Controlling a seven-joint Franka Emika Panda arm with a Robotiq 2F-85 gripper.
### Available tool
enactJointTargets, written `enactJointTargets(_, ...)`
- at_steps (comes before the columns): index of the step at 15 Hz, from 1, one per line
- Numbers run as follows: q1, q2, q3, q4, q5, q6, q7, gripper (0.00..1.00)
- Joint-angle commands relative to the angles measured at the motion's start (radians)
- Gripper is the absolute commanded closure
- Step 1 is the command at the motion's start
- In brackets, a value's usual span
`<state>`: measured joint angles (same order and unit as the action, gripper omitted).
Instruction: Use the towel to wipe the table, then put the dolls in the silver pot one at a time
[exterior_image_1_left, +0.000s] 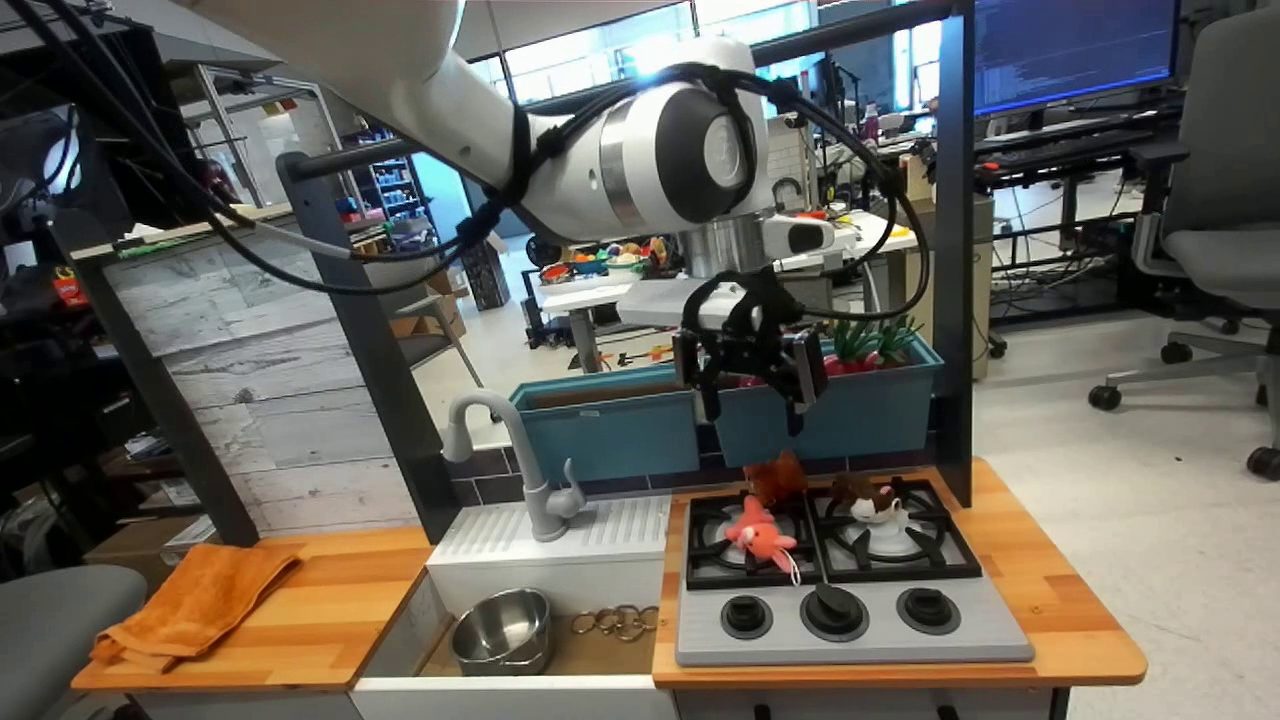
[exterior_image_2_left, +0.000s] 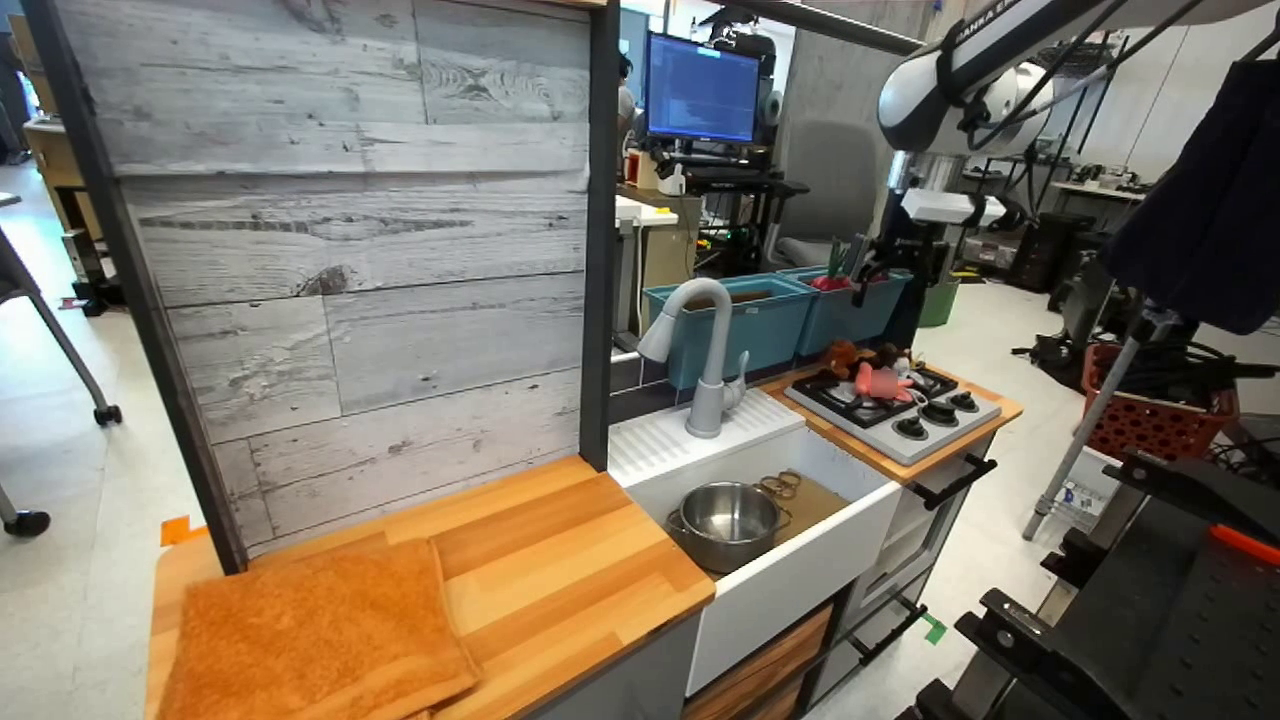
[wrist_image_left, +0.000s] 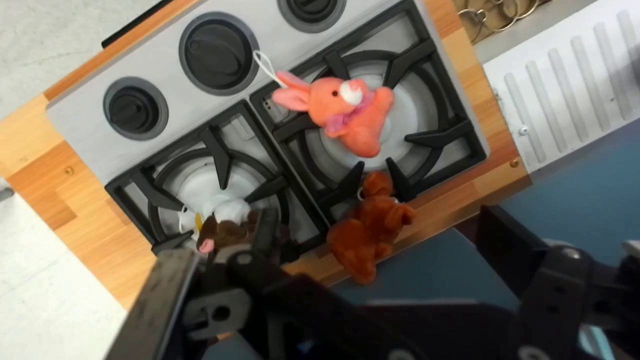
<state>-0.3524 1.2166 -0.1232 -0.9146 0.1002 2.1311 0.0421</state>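
The orange towel (exterior_image_1_left: 200, 605) lies folded on the left-hand wooden table (exterior_image_2_left: 570, 570), at its outer end. Inside the sink stands the silver pot (exterior_image_2_left: 728, 520), upright; from what shows, its inside is bare. Three dolls rest around the burners: a coral rabbit (wrist_image_left: 330, 102) on its side, a red-brown doll (wrist_image_left: 372, 220) at the stove's back edge, and a brown-and-white doll (exterior_image_1_left: 872, 500), partly covered by a finger in the wrist view. My gripper (exterior_image_1_left: 753, 410) hangs open above the back of the stove, pointing down, nothing between its fingers.
Teal planters (exterior_image_1_left: 605, 430) line the back, just behind the gripper. A grey faucet (exterior_image_1_left: 535, 480) rises behind the sink (exterior_image_2_left: 800, 560). Metal rings (exterior_image_1_left: 620, 622) lie beside the pot. Dark posts (exterior_image_1_left: 955, 250) frame the unit. Black grates and knobs (exterior_image_1_left: 835, 612) stick up from the stove.
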Motion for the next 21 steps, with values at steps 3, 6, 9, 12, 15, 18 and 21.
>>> enactJointTargets(3,0.082,0.121,-0.106,-0.007,-0.127,0.25,0.062,0.0)
enactJointTargets(6,0.087,0.147,-0.111,-0.01,-0.132,0.192,0.06,0.0)
enactJointTargets(9,0.073,0.137,-0.091,-0.027,-0.118,0.161,0.017,0.0)
enactJointTargets(12,0.061,0.123,-0.074,-0.032,-0.113,0.11,-0.039,0.26)
enactJointTargets(15,0.058,0.125,-0.068,-0.022,-0.11,0.058,-0.08,0.4)
enactJointTargets(18,0.055,0.128,-0.057,-0.006,-0.105,0.013,-0.117,0.63)
enactJointTargets(21,0.052,0.139,-0.047,0.019,-0.103,-0.043,-0.151,0.87)
